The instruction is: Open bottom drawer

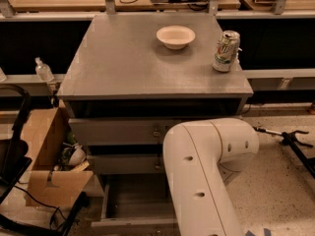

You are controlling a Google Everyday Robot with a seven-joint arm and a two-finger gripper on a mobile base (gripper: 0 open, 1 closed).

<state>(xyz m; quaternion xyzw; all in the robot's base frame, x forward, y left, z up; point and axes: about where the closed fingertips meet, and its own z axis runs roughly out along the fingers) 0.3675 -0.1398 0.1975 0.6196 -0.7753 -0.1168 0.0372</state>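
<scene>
Grey-wood bottom drawer (pixel 135 203) stands pulled out at 6 o'clock of the cabinet (pixel 147 58), travel axis 12-to-6, white arm (pixel 202 181) at its 3 o'clock concealing the pincer, grip state indeterminable.

The worktop (pixel 128 58) is plain grey, and so are the drawer fronts below it, the bottom drawer (pixel 130 203) included. The bowl (pixel 175 36) is cream. The can (pixel 226 51) is green and white. The arm (pixel 202 181) is off-white (dotted with small dark holes), and the gripper lies hidden behind it. The box (pixel 49 181) is brown; the floor (pixel 275 181) is pale with dark speckles.
</scene>
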